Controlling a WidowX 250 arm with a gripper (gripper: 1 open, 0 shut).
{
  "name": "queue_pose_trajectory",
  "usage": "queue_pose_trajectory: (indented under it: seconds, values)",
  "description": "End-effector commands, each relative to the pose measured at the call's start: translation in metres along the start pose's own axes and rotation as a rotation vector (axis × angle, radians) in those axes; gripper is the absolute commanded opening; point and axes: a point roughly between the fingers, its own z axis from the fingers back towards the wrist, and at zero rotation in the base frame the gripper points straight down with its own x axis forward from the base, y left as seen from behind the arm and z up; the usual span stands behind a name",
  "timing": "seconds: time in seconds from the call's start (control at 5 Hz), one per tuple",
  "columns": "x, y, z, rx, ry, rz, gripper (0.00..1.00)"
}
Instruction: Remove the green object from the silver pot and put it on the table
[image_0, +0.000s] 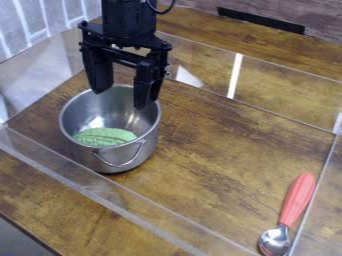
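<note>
The silver pot (112, 128) stands on the left part of the dark wood table (227, 130), one loop handle facing the front. Inside it, against the near wall, lies the light green object (106, 136), flat and oval. My gripper (123, 87) hangs straight down over the pot's far rim, open, with its two black fingers (99, 76) spread wide. The right finger reaches down to about rim level at the pot's right side. Nothing is between the fingers.
A spoon (289, 216) with a red handle and steel bowl lies at the front right corner. Clear acrylic walls (234, 75) border the tabletop on all sides, with the front wall close to the pot.
</note>
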Motion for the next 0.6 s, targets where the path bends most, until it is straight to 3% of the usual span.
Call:
queue_pose_trajectory:
  seconds: [0.0, 0.4]
  values:
    - [-0.01, 0.004, -0.008, 0.001, 0.025, 0.032, 1.0]
    - [0.001, 0.029, -0.028, 0.001, -0.03, 0.075, 1.0]
